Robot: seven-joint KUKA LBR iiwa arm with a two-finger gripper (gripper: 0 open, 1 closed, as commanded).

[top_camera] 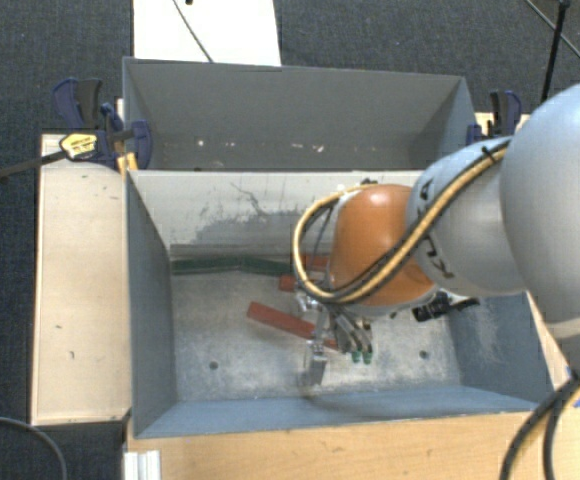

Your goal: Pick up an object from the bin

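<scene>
My gripper (pixel 315 370) hangs low over the bin floor near the front wall, just right of the middle. A flat red-brown strip (pixel 274 317) lies on the floor just behind and to the left of it, its right end running under the gripper's body. A second reddish piece (pixel 292 282) shows a little further back, mostly hidden by the cables. Nothing can be seen held in the gripper.
A long dark green bar (pixel 228 263) lies along the back of the floor, from the left wall toward the middle. A small black thing (pixel 440 309) pokes out at the right under the arm. The orange cover and arm hide the right middle of the floor.
</scene>
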